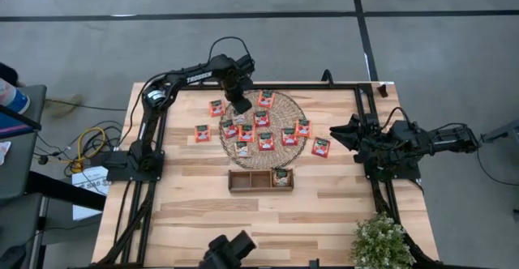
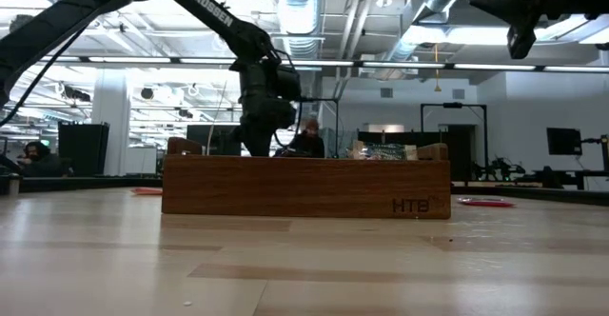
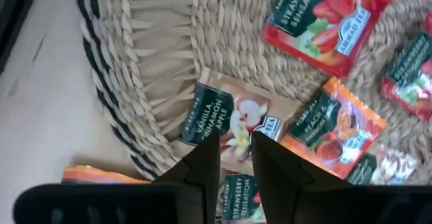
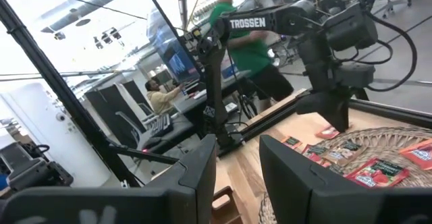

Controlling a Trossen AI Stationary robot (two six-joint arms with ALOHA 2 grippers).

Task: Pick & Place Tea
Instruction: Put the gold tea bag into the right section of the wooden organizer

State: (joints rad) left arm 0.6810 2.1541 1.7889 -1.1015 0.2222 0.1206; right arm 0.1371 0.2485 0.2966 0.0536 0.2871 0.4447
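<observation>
The round woven mat point(image 1: 263, 130) sits toward the far middle of the wooden table point(image 1: 195, 200), and most of the tea sachets point(image 1: 266, 141) lie scattered on it, some overlapping. A few lie off its rim on bare wood: two on the left side point(image 1: 202, 133), one to the right point(image 1: 321, 147). Just in front of the mat stands the small wooden tray point(image 1: 260, 179), with one sachet already in its right compartment point(image 1: 281, 177); the other two compartments look bare. The near half of the table is open wood, with a small green plant point(image 1: 381, 241) at the near right corner. A black frame runs along the table's left, far and right edges.

The left gripper point(image 1: 241, 104) hangs low over the mat's far left edge. From its wrist, the two dark fingers point(image 3: 202, 166) stand a narrow gap apart, nothing between them, poised right over a pale vanilla-cinnamon-apple sachet point(image 3: 233, 119) that lies near the mat's rim beside an orange peach one point(image 3: 337, 129). Whether the fingertips touch it I cannot tell.

The right gripper point(image 1: 342, 133) waits at the table's right edge, raised, its fingers point(image 4: 196, 173) parted a moderate way and holding nothing.
</observation>
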